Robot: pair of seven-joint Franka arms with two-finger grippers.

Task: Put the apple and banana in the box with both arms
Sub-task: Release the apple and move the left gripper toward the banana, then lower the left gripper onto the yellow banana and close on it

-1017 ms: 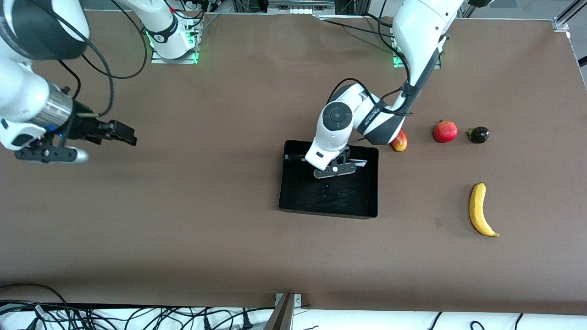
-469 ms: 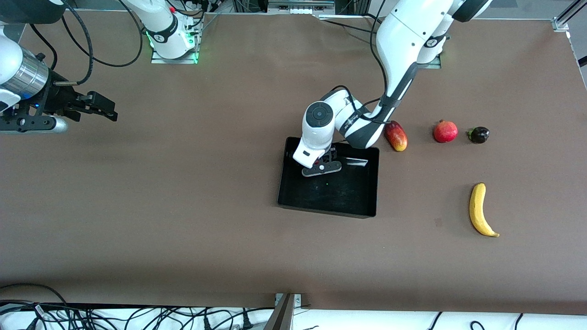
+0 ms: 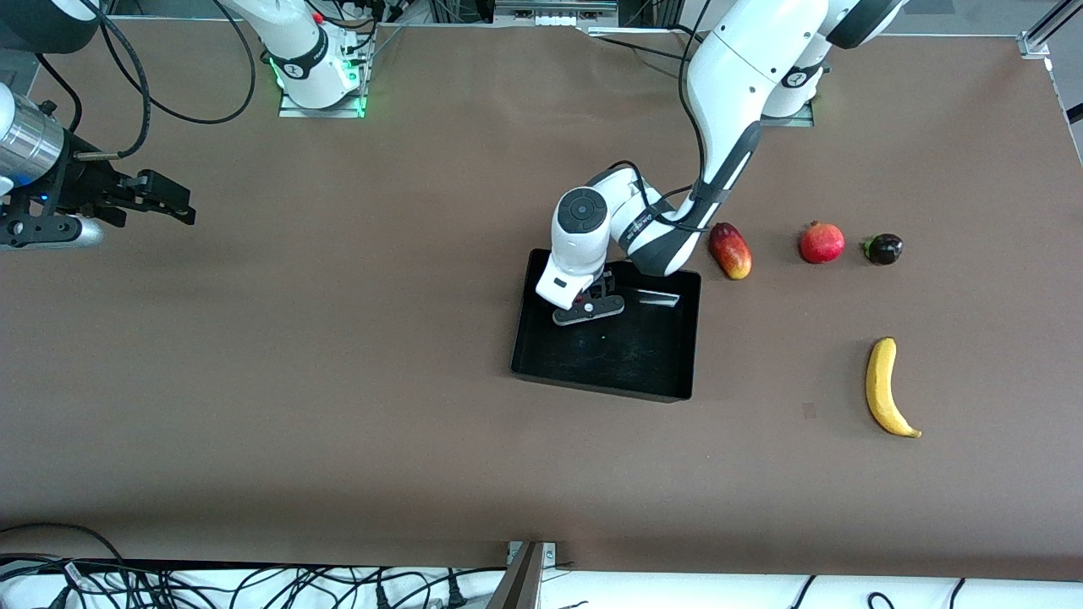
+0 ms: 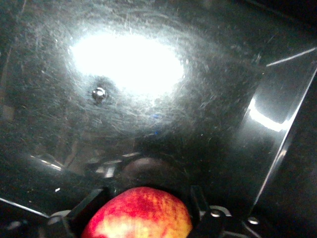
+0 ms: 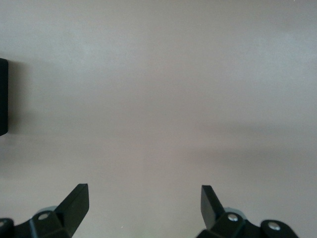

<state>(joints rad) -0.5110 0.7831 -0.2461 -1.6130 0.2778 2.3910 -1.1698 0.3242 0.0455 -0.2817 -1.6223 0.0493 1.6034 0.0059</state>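
Observation:
My left gripper is low inside the black box, near the wall closest to the arm bases. It is opening to release the apple, red with yellow patches, which fills the gap between the fingers just above the glossy box floor. The hand hides the apple in the front view. The banana lies on the table toward the left arm's end, nearer to the front camera than the box. My right gripper is open and empty over bare table at the right arm's end.
A red-yellow mango, a round red fruit with a crown and a small dark fruit lie in a row beside the box toward the left arm's end. Cables hang along the table's front edge.
My left gripper has moved with the apple across the box toward the right arm's end, uncovering the mango. My right gripper has drawn back toward the right arm's end of the table.

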